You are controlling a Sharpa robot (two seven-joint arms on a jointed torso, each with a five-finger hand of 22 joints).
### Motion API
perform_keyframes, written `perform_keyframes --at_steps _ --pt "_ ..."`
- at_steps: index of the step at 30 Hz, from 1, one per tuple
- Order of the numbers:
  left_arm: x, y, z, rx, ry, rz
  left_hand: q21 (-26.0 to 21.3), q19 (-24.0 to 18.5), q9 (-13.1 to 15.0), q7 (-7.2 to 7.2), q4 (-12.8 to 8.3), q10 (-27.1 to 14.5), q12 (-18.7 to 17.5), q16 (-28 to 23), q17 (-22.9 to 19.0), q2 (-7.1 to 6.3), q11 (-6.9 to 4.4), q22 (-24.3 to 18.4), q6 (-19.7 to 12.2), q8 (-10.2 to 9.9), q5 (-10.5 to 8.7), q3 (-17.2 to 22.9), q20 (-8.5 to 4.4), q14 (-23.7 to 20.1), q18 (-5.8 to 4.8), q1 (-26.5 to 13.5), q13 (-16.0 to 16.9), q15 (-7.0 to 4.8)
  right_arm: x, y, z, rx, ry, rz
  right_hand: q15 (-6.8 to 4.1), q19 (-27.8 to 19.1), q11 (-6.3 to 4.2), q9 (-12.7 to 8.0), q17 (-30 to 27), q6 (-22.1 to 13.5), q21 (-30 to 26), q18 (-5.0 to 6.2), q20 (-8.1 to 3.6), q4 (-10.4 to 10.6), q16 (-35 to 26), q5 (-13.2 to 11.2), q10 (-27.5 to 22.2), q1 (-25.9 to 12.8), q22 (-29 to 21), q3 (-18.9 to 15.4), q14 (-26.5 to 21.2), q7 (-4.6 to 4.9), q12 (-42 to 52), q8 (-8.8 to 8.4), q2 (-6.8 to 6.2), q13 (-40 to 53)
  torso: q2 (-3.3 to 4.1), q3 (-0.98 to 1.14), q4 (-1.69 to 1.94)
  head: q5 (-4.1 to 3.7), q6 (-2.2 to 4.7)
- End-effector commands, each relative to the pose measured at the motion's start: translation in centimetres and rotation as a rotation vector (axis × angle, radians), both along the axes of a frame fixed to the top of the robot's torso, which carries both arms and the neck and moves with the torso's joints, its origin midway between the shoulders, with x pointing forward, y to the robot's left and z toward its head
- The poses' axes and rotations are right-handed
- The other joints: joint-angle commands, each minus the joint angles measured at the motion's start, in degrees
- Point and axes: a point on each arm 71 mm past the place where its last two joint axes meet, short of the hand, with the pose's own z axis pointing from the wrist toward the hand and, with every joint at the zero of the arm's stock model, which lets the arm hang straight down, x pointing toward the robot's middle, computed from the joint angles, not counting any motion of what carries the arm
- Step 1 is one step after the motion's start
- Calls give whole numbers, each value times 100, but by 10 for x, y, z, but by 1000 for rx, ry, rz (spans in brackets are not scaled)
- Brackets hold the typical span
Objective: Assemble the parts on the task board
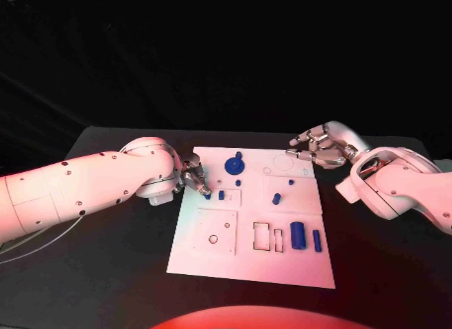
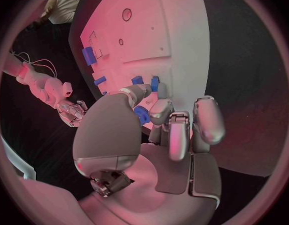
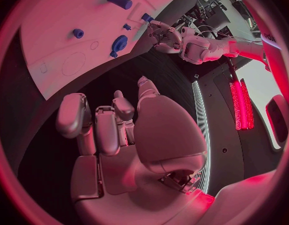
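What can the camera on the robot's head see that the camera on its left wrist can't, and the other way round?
The head view alone takes in the whole white board with its empty slots, and the two blue bars near its right edge. The left wrist view alone shows, close up, the left hand pinching a small blue part between its fingers. Both show the board, the left hand at its edge, and the right hand hovering off the board.

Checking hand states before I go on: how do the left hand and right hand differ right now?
The left hand is at the task board's left edge, pinching a small blue part; the right hand sits off the board's far right corner, fingers curled, holding nothing. Both are silver, on white arms.
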Motion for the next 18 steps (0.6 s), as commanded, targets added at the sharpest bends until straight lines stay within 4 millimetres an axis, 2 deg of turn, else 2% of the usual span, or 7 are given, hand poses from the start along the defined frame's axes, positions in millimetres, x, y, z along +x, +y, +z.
perform_keyframes --at_steps 1,9,14,18 --pt "-2 -2 -1 26 9 -27 36 34 22 -66 -970 47 25 -10 1270 -19 6 6 92 41 38 999 -7 526 -52 29 7 -33 -1 1 -1 -3 12 13 -24 -31 -7 -5 -2 -3 -22 65 -6 17 -39 27 -15 6 -6 -20 181 -18 -30 34 61 -9 4 -2 5 3 2" --pt "-3 -1 -2 42 18 -39 39 36 26 -68 -979 52 27 -10 1270 -29 3 11 95 47 70 1008 -9 526 -53 24 10 -36 0 1 -2 -4 16 13 -23 -35 -7 -6 -9 -6 -34 68 -7 24 -46 33 -16 -1 -13 -27 180 -18 -31 36 65 -11 6 -12 3 -5 -5" --pt "-3 1 -2 47 18 -39 40 37 28 -69 -981 53 28 -10 1270 -31 3 12 97 49 80 1011 -9 526 -53 22 12 -36 -1 1 -2 -4 17 13 -23 -35 -7 -6 -9 -6 -34 68 -7 24 -46 33 -16 -1 -13 -27 180 -18 -31 36 65 -11 5 1 1 3 -7" --pt "-4 0 -2 48 19 -41 44 40 30 -70 -983 63 41 -9 1271 -34 3 20 99 51 95 1013 -10 526 -55 17 29 -37 -1 2 -2 -4 17 14 -23 -35 -7 -6 -9 -6 -34 68 -7 24 -46 33 -16 -1 -13 -27 180 -18 -31 36 65 -11 3 -5 1 7 -4"
